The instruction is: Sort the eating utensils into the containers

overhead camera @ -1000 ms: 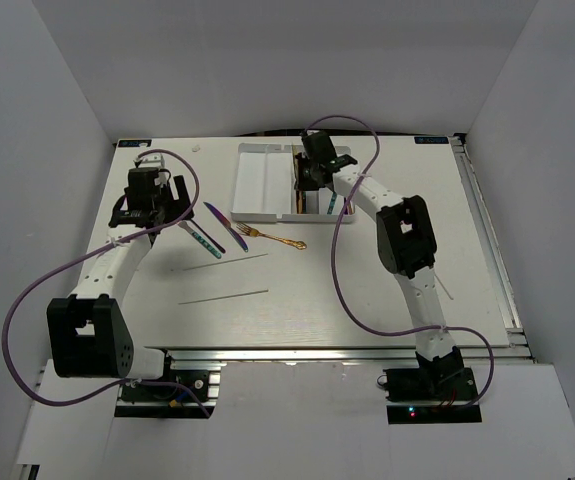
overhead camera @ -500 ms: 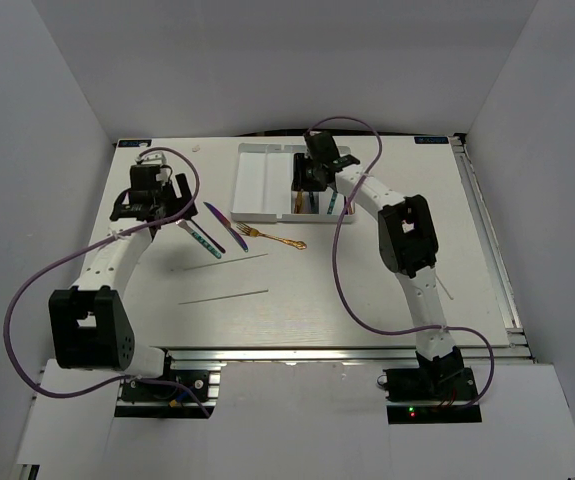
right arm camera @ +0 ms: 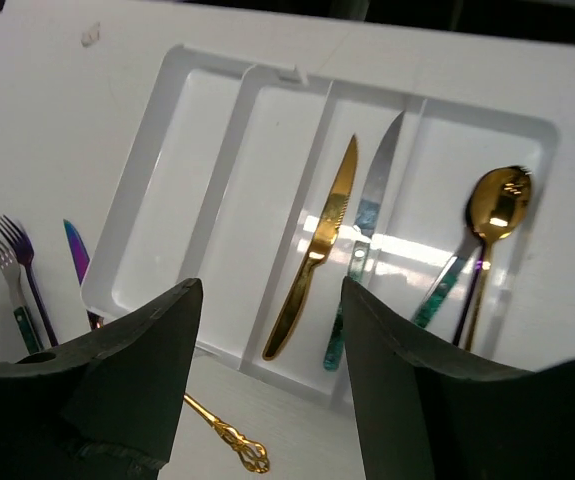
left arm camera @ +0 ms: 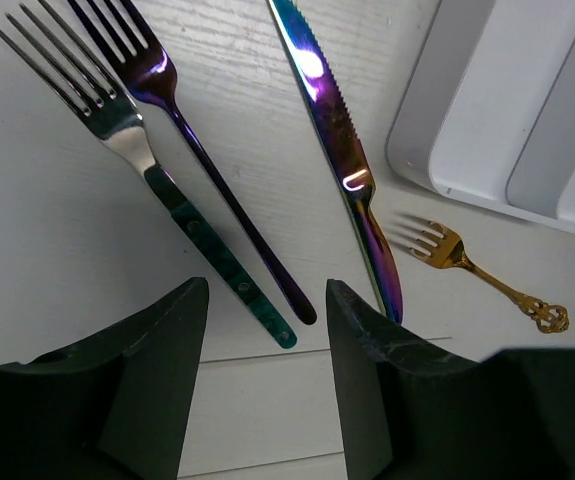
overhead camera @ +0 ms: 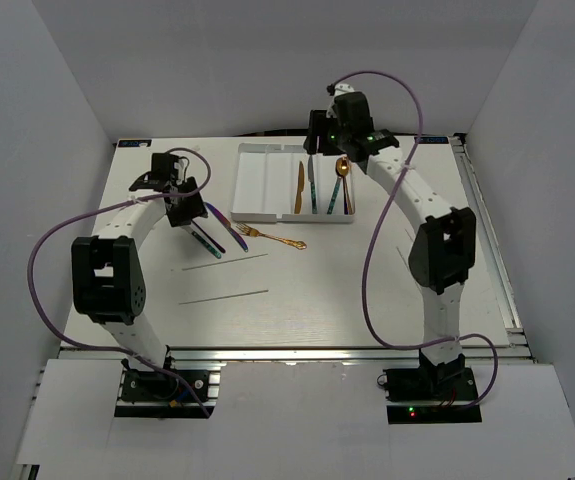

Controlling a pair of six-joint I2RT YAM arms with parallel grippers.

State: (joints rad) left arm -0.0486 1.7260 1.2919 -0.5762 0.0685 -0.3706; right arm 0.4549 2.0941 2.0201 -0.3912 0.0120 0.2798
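1. Beneath my left gripper [left arm camera: 265, 305], fingers spread and empty, the handle ends of a teal-handled silver fork [left arm camera: 167, 190] and an iridescent purple fork [left arm camera: 207, 160] lie between the tips, with an iridescent purple knife [left arm camera: 337, 150] beside them.
2. Under my right gripper [right arm camera: 269, 290], likewise spread and empty, the white four-compartment plastic tray [right arm camera: 217, 150] holds a gold knife [right arm camera: 317, 250], a teal-handled knife [right arm camera: 362, 235] and a gold spoon [right arm camera: 497, 200].

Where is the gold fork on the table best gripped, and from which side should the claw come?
Grip the gold fork at the slim middle of its handle, with the left claw coming straight down and closing across it. It lies flat on the table; its tines are close to the purple knife and its end is ornate, but the mid-handle has free space on both sides.
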